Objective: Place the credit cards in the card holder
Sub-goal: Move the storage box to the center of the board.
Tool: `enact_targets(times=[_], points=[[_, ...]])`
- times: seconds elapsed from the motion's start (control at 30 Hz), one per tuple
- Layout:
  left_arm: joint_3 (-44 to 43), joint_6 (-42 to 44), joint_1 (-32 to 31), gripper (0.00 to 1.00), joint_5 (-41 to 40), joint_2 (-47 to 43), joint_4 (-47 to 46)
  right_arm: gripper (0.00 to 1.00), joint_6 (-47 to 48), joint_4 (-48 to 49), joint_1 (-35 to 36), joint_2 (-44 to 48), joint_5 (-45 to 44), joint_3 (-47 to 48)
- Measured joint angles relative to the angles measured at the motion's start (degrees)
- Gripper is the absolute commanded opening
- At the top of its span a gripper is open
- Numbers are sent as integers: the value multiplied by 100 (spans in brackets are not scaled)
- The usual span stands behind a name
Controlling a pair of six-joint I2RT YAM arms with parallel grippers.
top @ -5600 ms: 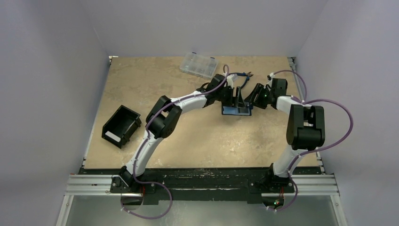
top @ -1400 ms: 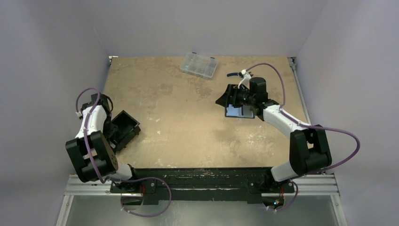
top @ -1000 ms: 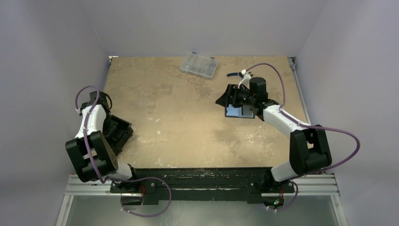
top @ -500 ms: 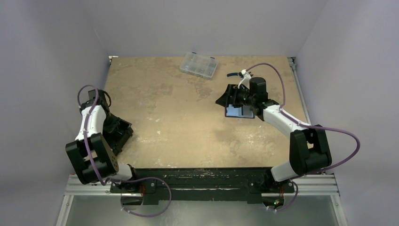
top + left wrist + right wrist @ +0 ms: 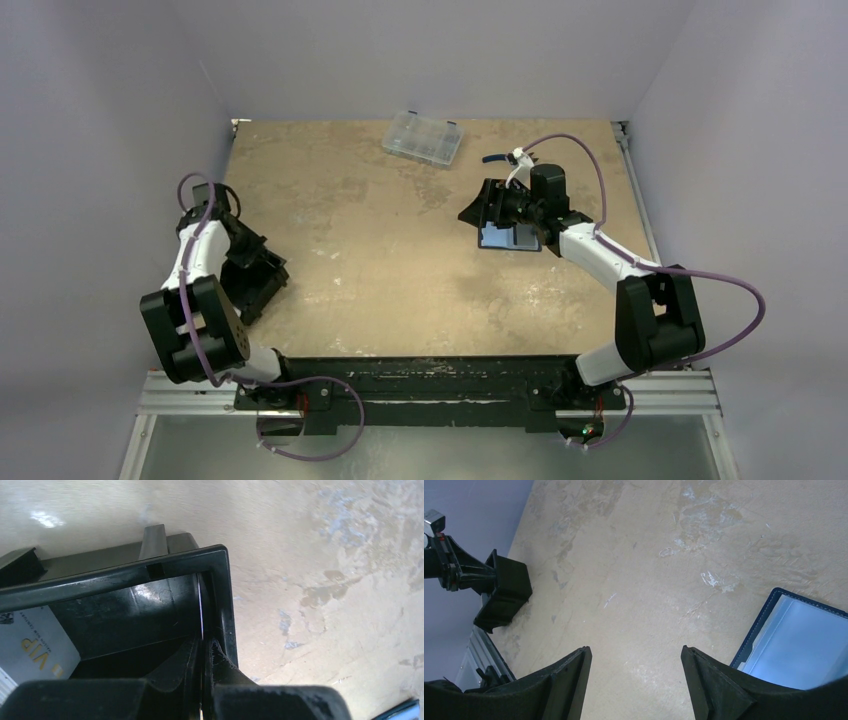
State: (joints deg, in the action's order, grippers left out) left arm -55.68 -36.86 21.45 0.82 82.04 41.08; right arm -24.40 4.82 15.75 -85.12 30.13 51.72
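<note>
Left gripper [image 5: 202,645] pinches a credit card [image 5: 200,605] edge-on inside the black box [image 5: 125,575]. Risk: card catches the rim and slips. Right gripper [image 5: 635,652] is wide and empty beside the card holder [image 5: 774,645].

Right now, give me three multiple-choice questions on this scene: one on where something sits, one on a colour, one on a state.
1. Where on the table does the clear compartment case lie?
A. near the far edge
B. at the near edge, by the arm bases
C. dead centre

2. What colour is the edging of the open card holder?
A. red
B. navy blue
C. yellow

3. How does the right end effector stand?
A. shut tight
B. open, nothing between its fingers
C. clamped on the card holder

Answers:
1 A: the top view shows it close to the back wall.
2 B: the right wrist view shows a dark blue stitched border.
3 B: its fingers stand apart over bare table.
</note>
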Motion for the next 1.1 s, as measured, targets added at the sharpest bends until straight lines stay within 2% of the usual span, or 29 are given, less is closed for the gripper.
enact_targets(times=[0.3,0.63,0.9,1.1], points=[[-260,-175,-894,0,240,673,-485,76,0,-2,0,0,-17,0],[-1215,-439,-1646,0,256,1635,-785,77,11,-4,0,0,-59,0],[-1569,11,-1672,0,-308,1392,-184,77,70,-50,0,0,-173,0],[-1615,621,-1672,0,-595,203,369,78,151,-136,0,0,-308,2]])
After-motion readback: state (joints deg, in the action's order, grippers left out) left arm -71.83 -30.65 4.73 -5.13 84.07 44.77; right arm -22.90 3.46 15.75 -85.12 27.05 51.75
